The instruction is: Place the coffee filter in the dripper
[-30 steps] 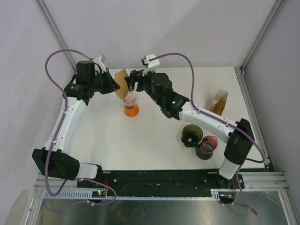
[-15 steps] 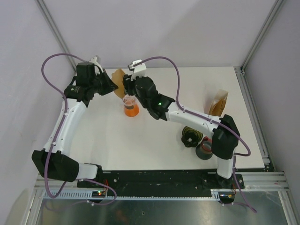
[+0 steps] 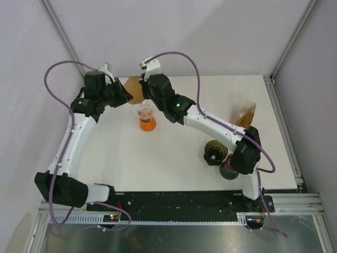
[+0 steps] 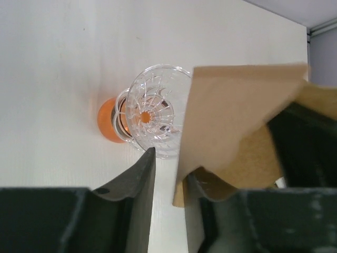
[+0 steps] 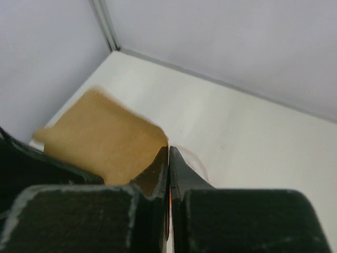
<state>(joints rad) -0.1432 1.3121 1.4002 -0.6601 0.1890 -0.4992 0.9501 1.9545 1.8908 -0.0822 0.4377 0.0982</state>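
Observation:
The brown paper coffee filter (image 3: 134, 88) hangs in the air at the back of the table, between my two grippers. My right gripper (image 3: 143, 90) is shut on its edge; in the right wrist view the filter (image 5: 100, 132) runs into the closed right gripper (image 5: 168, 148). My left gripper (image 3: 126, 96) is open, and in the left wrist view the filter (image 4: 237, 105) only leans against one finger of that gripper (image 4: 171, 163). The dripper (image 3: 147, 115), clear ribbed glass on an orange base, stands just in front of and below the filter; the left wrist view looks into the dripper (image 4: 152, 116).
A brown pack of filters (image 3: 246, 115) stands at the right side of the table. A dark green round vessel (image 3: 215, 153) and a red-and-black cup (image 3: 231, 164) sit near the right arm's base. Frame posts rise at the back corners.
My right arm swung left to the filter and its jaws closed on the filter's edge. My left gripper, shut on the filter before, has opened.

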